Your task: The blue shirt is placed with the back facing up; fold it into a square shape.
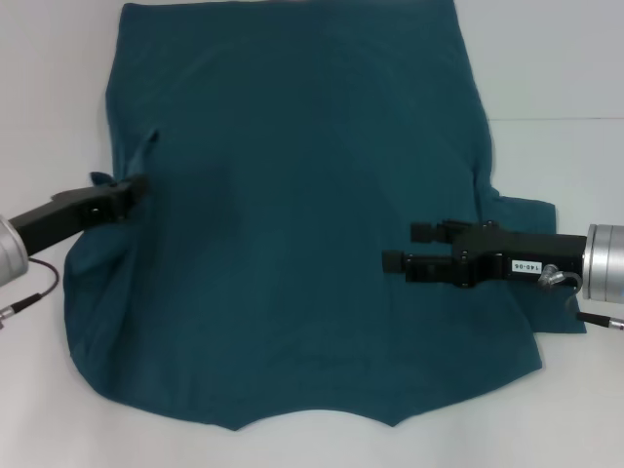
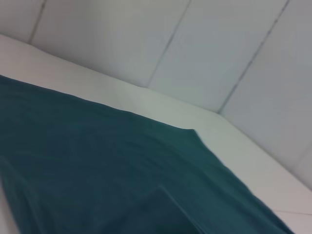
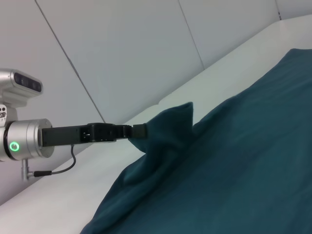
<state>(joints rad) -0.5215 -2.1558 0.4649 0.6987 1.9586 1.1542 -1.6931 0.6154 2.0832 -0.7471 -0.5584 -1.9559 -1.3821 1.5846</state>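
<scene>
- Nearest the head camera, the scalloped lower edge of the blue shirt [image 1: 292, 273] lies on the white table [image 1: 565, 68], its soft knit cloth matte, plain and without print, spread as a broad, roughly rectangular sheet with faint shallow creases.
- Left gripper [image 1: 136, 185], a slim black jaw on a black link and a brushed silver wrist, sits at the shirt's left margin; its fingers are pinched together on a bunched sleeve fold.
- Seen from the right wrist, the cloth at that left gripper [image 3: 139, 130] rises into a pointed, tent-like peak just beyond the fingertips, and the rest of the shirt [image 3: 234, 175] slopes away from it in smooth folds.
- Right gripper [image 1: 405, 249], black and blocky with a small white label on its body and a silver cylindrical wrist behind, hovers over the right half of the shirt; its two square-tipped fingers stand parted with a gap between them, holding nothing.
- Behind the right gripper, toward its wrist, the shirt's right sleeve lies flat on the table, partly under the arm.
- From the left wrist, the shirt [image 2: 122, 165] shows as a wide smooth expanse with a straight hem and one squared corner, running away from the gripper toward the pale panelled wall [image 2: 204, 44].
- Both grippers are well apart, with the shirt's middle between them.
</scene>
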